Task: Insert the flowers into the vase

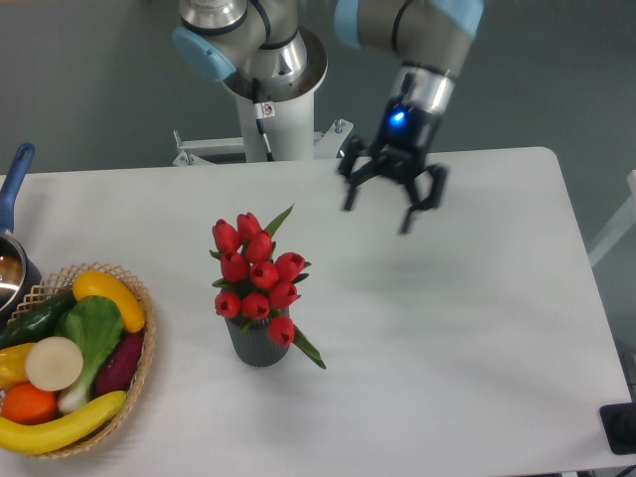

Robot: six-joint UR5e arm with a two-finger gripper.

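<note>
Your tool (390, 200) hangs above the worktop (477, 328) with its jaws spread apart and nothing between them. It is blurred, so its fingers are hard to make out; a blue light glows on the wrist just above them. It is up and to the right of the flowers (257, 275), well apart from them.

You can see the flowers standing in the vase (254, 345), red buds bunched above its mouth, one bud drooping over the rim at the front. A green leaf sticks up from the top of the bunch and another juts out low on the right, over the vase's edge. The vase stands upright on the worktop, left of centre.

To its left, at the worktop's edge, you have a woven basket (146, 350) filled with fruit and vegetables: a banana, an orange, a green leafy piece, a purple one. Beyond that, a pot with a blue handle (16, 180) is cut off by the frame.

A small label on the arm's base (266, 109) is too small for you to read.
</note>
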